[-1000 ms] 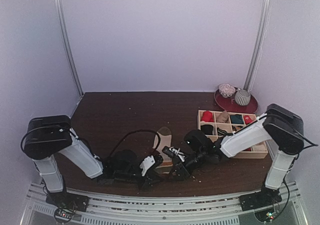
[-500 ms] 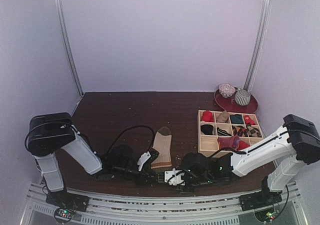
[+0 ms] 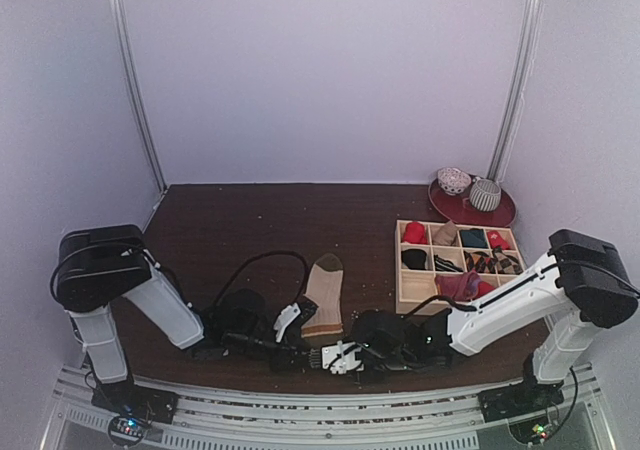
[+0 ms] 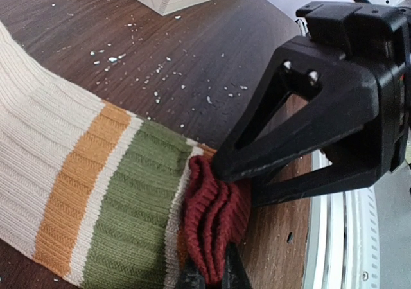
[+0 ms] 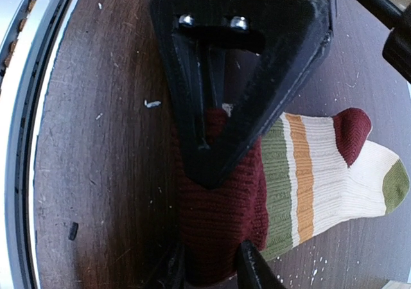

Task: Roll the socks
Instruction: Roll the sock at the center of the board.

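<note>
One sock (image 3: 325,295) lies flat on the desk (image 3: 230,230) near its front edge, its green toe (image 5: 395,183) pointing away from the arms and its dark red cuff (image 5: 218,218) nearest them. It is cream with a green band and an orange band just above the cuff. Both arms reach in low and meet at that cuff. The left gripper (image 4: 212,277) comes from the left and is clenched on the bunched folds of the cuff. The right gripper (image 5: 212,273) comes from the right, with a finger on either side of the same red ribbing, and looks clamped on it too. The two grippers' tips are almost touching. A wooden box (image 3: 405,292) of compartments stands to the right, apart from the sock.
</note>
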You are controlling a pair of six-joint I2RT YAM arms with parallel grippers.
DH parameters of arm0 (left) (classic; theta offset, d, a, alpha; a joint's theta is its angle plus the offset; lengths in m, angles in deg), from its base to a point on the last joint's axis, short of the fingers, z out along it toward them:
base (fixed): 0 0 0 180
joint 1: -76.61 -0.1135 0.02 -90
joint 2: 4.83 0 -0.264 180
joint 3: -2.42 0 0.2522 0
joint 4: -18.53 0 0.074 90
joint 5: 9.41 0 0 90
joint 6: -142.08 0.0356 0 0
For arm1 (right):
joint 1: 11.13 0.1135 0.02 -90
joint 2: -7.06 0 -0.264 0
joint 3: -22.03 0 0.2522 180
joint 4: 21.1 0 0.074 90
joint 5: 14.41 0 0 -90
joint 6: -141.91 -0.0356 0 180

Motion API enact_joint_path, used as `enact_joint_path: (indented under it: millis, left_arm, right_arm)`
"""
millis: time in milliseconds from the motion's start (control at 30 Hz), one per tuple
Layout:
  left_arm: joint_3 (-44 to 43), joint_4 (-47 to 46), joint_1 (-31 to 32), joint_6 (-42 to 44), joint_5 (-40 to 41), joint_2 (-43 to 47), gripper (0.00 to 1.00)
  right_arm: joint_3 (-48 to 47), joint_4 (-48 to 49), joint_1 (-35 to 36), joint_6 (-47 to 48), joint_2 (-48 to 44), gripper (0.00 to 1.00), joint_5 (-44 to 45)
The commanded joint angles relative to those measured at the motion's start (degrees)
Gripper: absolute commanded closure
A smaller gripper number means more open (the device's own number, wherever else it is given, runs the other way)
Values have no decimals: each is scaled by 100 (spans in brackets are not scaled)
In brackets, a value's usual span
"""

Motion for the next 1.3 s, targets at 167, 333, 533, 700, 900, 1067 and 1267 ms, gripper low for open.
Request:
enact_joint_path:
  millis: [167, 333, 533, 700, 900, 1067, 1267]
  left_arm:
    - [242, 1329, -6, 75, -68, -396, 100]
    - [316, 1308, -6, 261, -49, -132, 100]
    - [359, 2157, -6, 573, 987, 1102, 83]
    - [866, 2174, 79, 982, 2011, 2754, 56]
    - [1355, 953, 1040, 2056, 3212, 3515, 49]
    - [1187, -89, 1210, 2845, 2755, 2447, 49]
    - [957, -501, 1362, 3009, 2387, 1611, 50]
  right_arm:
    - [-543, -524, -35, -98, 823, 74, -209]
    - [-546, -843, -316, -1170, 1006, 83, -687]
    - [-521, -1325, -705, -2436, 1090, 91, -2035]
    - [-726, -1650, -1201, -3500, 1456, 92, -3563]
    - [-953, -1985, -1559, -4266, 1750, 91, -5375]
    - [-1139, -2386, -1701, -4145, 1936, 90, -6092]
    - [-1413, -2909, -1943, -3776, 2245, 90, -6167]
